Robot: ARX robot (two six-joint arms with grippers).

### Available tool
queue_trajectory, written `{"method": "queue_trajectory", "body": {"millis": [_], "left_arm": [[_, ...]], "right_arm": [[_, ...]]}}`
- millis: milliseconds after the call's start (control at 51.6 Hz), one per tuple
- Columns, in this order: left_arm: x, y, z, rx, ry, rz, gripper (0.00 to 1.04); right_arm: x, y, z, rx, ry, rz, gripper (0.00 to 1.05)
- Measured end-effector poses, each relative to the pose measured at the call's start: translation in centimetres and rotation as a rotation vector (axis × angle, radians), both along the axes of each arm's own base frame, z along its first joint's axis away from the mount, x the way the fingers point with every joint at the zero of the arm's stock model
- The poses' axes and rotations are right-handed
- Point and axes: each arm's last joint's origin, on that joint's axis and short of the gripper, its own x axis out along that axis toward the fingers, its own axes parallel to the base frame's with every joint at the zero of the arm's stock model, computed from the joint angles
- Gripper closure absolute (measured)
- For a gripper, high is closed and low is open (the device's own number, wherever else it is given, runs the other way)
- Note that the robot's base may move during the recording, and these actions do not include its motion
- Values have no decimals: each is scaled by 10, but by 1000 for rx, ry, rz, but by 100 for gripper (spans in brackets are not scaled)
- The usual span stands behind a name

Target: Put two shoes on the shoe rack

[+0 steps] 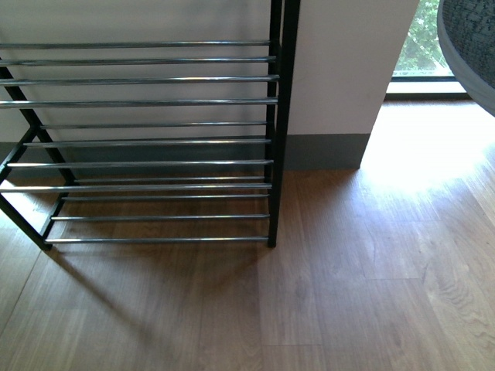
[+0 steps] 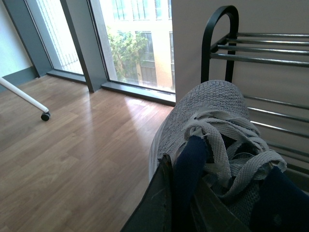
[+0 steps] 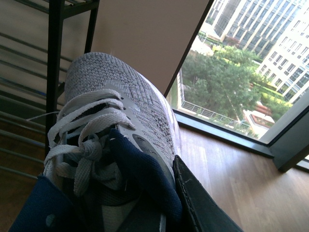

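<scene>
Item one: grey knit sneaker with white laces and navy lining, pinched at its collar by your left hand and carried off the wooden floor, near the black metal shoe rack with chrome rods. Item two: matching grey knit sneaker, clamped the same way by your right hand, up to the right of the rack. Gripping at the opening likely leaves each sole free to settle on the rods. Neither shoe is racked yet.
</scene>
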Motion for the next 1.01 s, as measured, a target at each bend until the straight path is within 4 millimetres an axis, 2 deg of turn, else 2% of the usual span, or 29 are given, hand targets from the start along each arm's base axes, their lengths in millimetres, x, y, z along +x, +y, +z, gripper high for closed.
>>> {"method": "queue_trajectory", "body": {"millis": [1007], "left_arm": [[0, 0, 0, 1, 0, 6, 103]], "right_arm": [[0, 1, -1, -3, 6, 16, 103]]}}
